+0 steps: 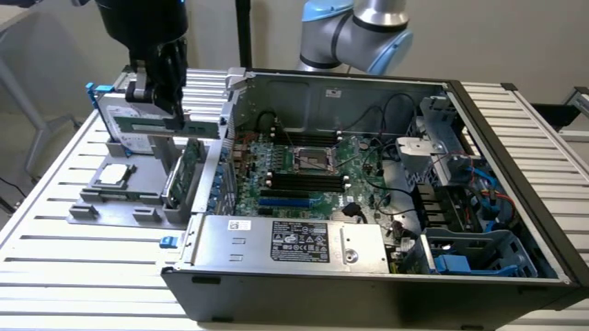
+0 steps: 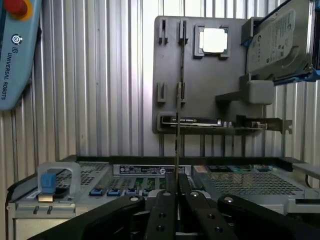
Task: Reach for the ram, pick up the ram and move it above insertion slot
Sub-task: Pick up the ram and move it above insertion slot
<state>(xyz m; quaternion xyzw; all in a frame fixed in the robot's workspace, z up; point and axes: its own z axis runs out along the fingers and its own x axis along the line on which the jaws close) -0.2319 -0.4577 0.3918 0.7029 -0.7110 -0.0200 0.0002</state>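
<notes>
Above grey tray (image 1: 110,214): hand (image 1: 158,103), ram (image 1: 161,124).

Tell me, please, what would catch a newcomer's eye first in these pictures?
The open computer case fills the exterior view's right, its green motherboard and black insertion slots laid bare. On the exterior view's left, the gripper holds the ram raised above the grey fixture tray, where a silver processor lies. In the wrist view the fingers pinch the ram edge-on.
</notes>
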